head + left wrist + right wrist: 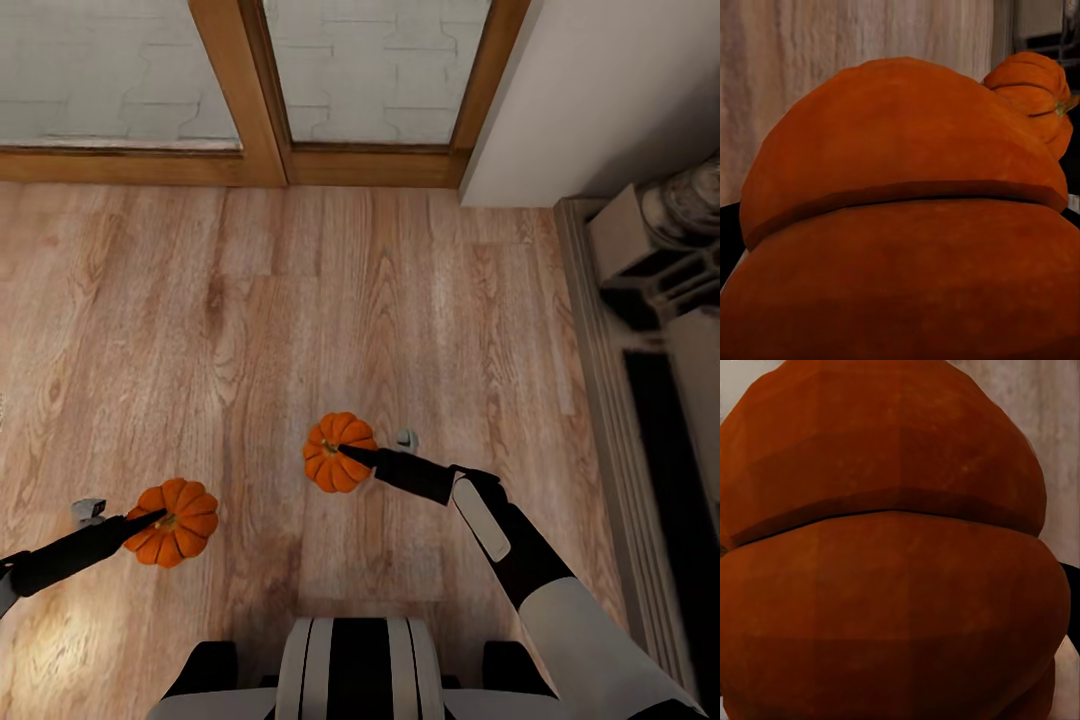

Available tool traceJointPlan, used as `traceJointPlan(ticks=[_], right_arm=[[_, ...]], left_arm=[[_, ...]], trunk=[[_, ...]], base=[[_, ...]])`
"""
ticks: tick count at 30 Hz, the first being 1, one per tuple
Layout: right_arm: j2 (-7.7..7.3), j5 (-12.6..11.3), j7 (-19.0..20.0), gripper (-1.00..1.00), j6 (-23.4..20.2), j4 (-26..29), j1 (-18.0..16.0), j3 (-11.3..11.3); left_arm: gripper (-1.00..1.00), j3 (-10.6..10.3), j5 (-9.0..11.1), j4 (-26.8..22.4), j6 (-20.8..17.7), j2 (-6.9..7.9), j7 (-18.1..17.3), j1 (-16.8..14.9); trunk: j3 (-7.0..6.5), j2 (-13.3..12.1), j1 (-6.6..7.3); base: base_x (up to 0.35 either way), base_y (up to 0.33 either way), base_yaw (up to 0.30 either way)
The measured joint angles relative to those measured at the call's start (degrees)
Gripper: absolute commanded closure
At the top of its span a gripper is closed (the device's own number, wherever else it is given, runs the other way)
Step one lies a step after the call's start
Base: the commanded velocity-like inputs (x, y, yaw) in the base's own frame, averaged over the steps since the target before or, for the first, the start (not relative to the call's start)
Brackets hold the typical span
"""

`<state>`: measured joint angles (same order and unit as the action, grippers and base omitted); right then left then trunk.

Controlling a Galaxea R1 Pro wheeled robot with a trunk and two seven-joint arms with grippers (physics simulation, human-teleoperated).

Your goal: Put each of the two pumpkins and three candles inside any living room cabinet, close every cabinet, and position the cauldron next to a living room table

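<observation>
Light wood plank floor (300,300), running to a wood-framed glass door (265,100) and a pale wall (600,90); ornate fireplace surround (640,330) standing on it.

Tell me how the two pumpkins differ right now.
The left pumpkin sits at the left end effector, nearer the robot's base; the right pumpkin sits at the right end effector, farther forward. The left one shows brighter orange, the right slightly darker. Both are ribbed, round and similar in size.
</observation>
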<state>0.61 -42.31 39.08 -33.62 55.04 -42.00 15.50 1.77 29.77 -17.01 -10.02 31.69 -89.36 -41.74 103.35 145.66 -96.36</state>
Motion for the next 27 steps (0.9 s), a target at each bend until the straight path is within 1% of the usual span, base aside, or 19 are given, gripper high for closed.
traceJointPlan(ticks=[1, 2, 3, 4, 6, 7, 9, 10, 11, 13, 14, 16, 18, 20, 27], right_arm=[[0.06, 0.0, 0.0, 1.00, 0.0, 0.0, 0.0, 0.0], [0.07, 0.0, -0.1, 1.00, 0.0, 0.0, 0.1, 0.0], [0.07, 0.0, -0.1, 1.00, 0.0, 0.0, 0.1, 0.0], [0.08, 0.1, -0.2, 1.00, 0.0, -0.1, 0.2, 0.1], [0.09, 0.1, -0.3, 1.00, 0.0, -0.3, 0.4, 0.1], [0.07, 0.3, -0.3, 1.00, 0.1, -0.8, 0.5, 0.1], [-0.04, 0.6, -0.4, 1.00, 0.1, -1.9, 0.6, 0.1], [-0.07, 0.8, -0.4, 1.00, 0.1, -2.2, 0.6, 0.1], [-0.12, 1.8, -0.4, 1.00, 0.2, -3.1, 0.6, 0.1], [-0.14, 2.7, -0.3, 1.00, 0.2, -4.0, 0.6, 0.1], [-0.16, 3.7, -0.4, 1.00, 0.3, -4.4, 0.6, 0.0], [-0.24, 5.0, -0.4, 1.00, 0.3, -5.0, 0.6, 0.0], [-0.72, 6.3, -0.4, 1.00, 0.3, -5.7, 0.6, 0.0], [-1.08, 6.9, -0.2, 1.00, 0.2, -6.5, 0.6, -0.1], [-1.27, 7.3, -0.2, 1.00, 0.1, -7.6, 0.6, 0.1]], left_arm=[[1.00, -0.1, -0.1, -0.3, -4.9, -0.44, 0.3, 0.0], [1.00, 0.0, -0.2, -0.9, -7.9, -0.69, 0.4, 0.0], [1.00, 0.1, -0.3, -1.4, -9.3, -0.77, 0.5, 0.0], [1.00, 0.0, -0.3, -3.0, -11.4, -0.94, 0.5, 0.0], [1.00, 0.0, -0.3, -6.8, -13.9, -1.13, 0.5, 0.0], [1.00, -0.1, -0.2, -9.5, -14.8, -1.39, 0.3, 0.0], [1.00, -0.1, -0.3, -12.0, -15.5, -2.09, 0.2, 0.0], [1.00, -0.1, -0.3, -12.3, -15.6, -2.34, 0.2, 0.0], [1.00, -0.1, -0.2, -13.1, -15.8, -3.13, 0.1, 0.0], [1.00, -0.1, -0.2, -13.5, -15.9, -3.92, 0.1, 0.0], [1.00, -0.1, -0.2, -13.7, -15.9, -4.38, 0.1, 0.0], [1.00, -0.1, -0.2, -14.0, -16.0, -5.01, 0.1, 0.0], [1.00, -0.1, -0.3, -14.1, -16.0, -5.25, 0.1, 0.0], [1.00, -0.1, -0.3, -14.3, -15.9, -5.31, 0.1, 0.0], [1.00, -0.2, -0.5, -14.6, -15.4, -5.42, 0.5, 0.0]], trunk=[[-0.22, 0.0, 0.03], [-0.44, 0.0, 0.05], [-0.67, 0.0, 0.08], [-0.89, -0.1, 0.10], [-1.33, -0.1, 0.16], [-1.55, -0.1, 0.18], [-2.00, -0.1, 0.23], [-2.22, -0.1, 0.26], [-2.44, -0.1, 0.28], [-2.88, -0.2, 0.33], [-3.10, -0.2, 0.36], [-3.55, -0.2, 0.41], [-3.99, -0.2, 0.46], [-4.43, -0.3, 0.51], [-5.99, -0.4, 0.70]], base=[[0.000, 0.000, 0.000], [0.000, 0.000, 0.000], [0.000, 0.000, 0.000], [0.000, 0.000, 0.000], [0.000, 0.000, 0.000], [0.000, 0.000, 0.000], [0.000, 0.000, 0.000], [0.000, 0.000, 0.000], [0.000, 0.000, 0.000], [0.000, 0.000, 0.000], [0.000, 0.000, 0.000], [0.000, 0.000, 0.000], [0.000, 0.000, 0.000], [0.000, 0.000, 0.000], [0.000, 0.000, 0.000]])
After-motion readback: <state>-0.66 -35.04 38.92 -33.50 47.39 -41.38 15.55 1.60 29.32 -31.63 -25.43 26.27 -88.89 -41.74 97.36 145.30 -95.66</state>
